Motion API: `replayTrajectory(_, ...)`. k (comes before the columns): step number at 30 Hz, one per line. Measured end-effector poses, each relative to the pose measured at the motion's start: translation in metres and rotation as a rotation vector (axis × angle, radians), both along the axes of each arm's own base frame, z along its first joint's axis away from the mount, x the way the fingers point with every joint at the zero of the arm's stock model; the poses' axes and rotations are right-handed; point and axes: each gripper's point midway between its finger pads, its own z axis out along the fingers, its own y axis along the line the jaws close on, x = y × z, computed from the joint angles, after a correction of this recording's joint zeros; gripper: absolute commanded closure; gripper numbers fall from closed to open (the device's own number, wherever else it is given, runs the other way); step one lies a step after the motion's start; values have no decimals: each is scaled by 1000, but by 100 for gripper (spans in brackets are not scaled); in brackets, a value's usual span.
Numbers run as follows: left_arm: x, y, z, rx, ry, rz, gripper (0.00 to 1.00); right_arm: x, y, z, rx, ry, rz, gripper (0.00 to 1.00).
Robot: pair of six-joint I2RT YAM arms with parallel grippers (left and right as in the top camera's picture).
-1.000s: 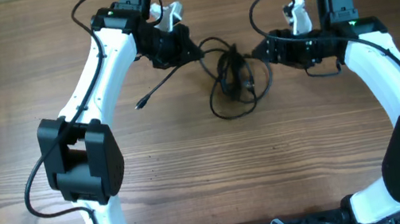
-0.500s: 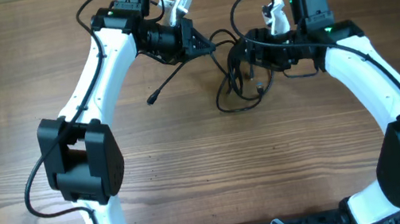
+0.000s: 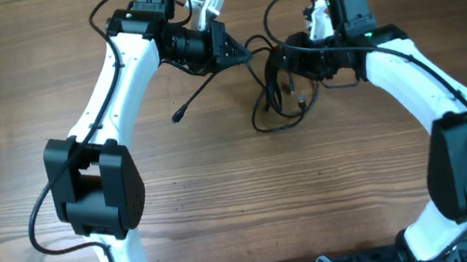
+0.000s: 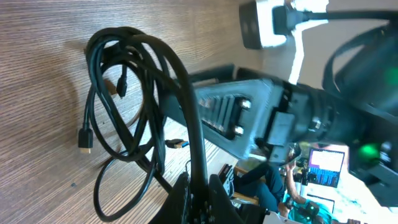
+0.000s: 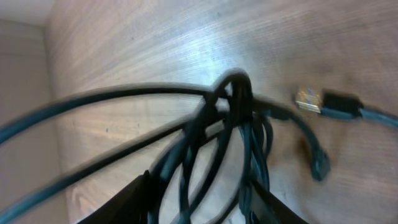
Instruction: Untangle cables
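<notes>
Left pincer (image 4: 199, 196)'s clamped on the cables (image 4: 185, 99), right pincer (image 5: 199, 193) gapes around them. Close it, then pull apart gently.

— What can't you make out from the right wrist?
— The cables (image 5: 236, 118) are smeared by motion. The right gripper (image 5: 196, 202) is cut off by the bottom edge, and I cannot tell whether it presses them.
— And the left wrist?
— The left gripper (image 4: 198, 191) is cropped at the bottom too; one strand seems pinched there. Overhead, both grippers' tips are lost against the black tangle, and the loose plug (image 3: 178, 116) is too small to identify.
</notes>
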Motion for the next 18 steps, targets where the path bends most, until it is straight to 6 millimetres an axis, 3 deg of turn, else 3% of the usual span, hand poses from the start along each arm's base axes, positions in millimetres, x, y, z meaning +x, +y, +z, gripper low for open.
replayTrajectory(4, 0, 0, 0, 0, 0, 0, 96, 6, 14, -3, 9, -32, 25, 52)
replayTrajectory(7, 0, 0, 0, 0, 0, 0, 96, 6, 25, -4, 15, -46, 44, 58)
replayTrajectory(9, 0, 0, 0, 0, 0, 0, 96, 4, 32, -7, 18, -40, 51, 73)
replayTrajectory(14, 0, 0, 0, 2, -1, 1, 96, 0, 29, -15, -4, 1, 29, 93)
replayTrajectory(18, 4, 1, -1, 6, -17, 6, 96, -10, 16, -29, -76, 80, -11, 96)
